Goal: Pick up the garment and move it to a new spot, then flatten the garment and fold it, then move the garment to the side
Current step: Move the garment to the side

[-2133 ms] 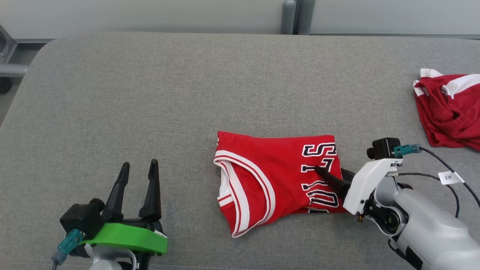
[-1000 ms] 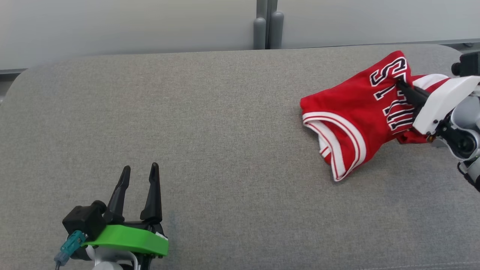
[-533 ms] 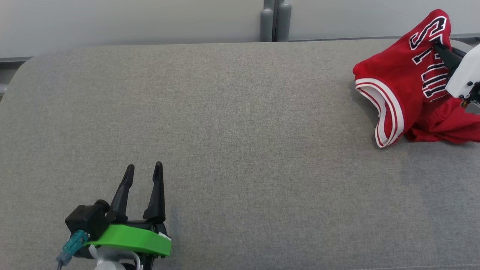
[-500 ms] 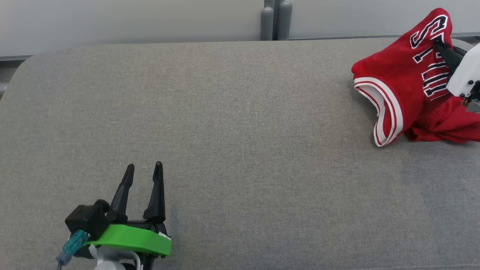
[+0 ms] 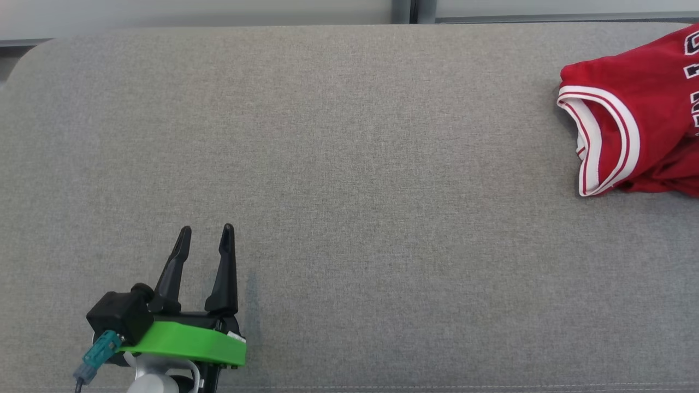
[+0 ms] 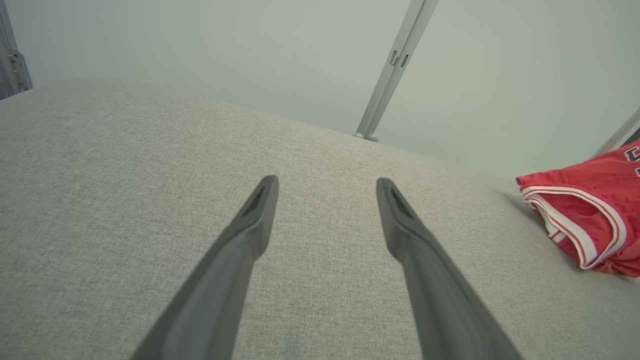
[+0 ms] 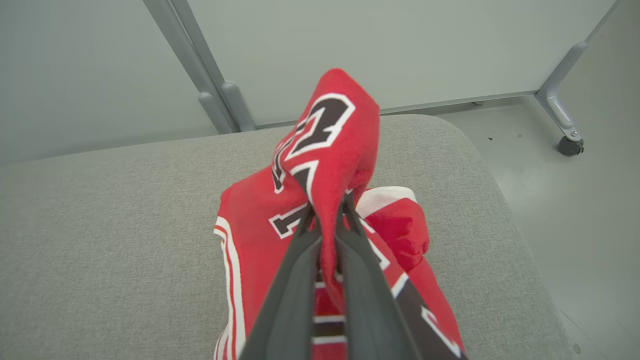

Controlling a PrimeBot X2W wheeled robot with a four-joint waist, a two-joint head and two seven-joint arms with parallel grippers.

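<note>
L gripper (image 5: 206, 229) near-left, over grey padded surface (image 5: 349, 164); fingers spread wide, nothing btwn them. Red garment (image 5: 628, 109) at far-right end of surface, white-trimmed opening facing left, well apart from L gripper. R gripper (image 7: 329, 207) clenched on a lettered fold of garment, w/ the pinched fold raised and the rest sagging onto the surface.

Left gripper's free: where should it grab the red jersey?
Likely the striped white-and-red trim of the folded red jersey: that open edge faces the open left gripper across the grey padded table, so come from the robot's left, low. The right gripper pinches the lettered fold.
</note>
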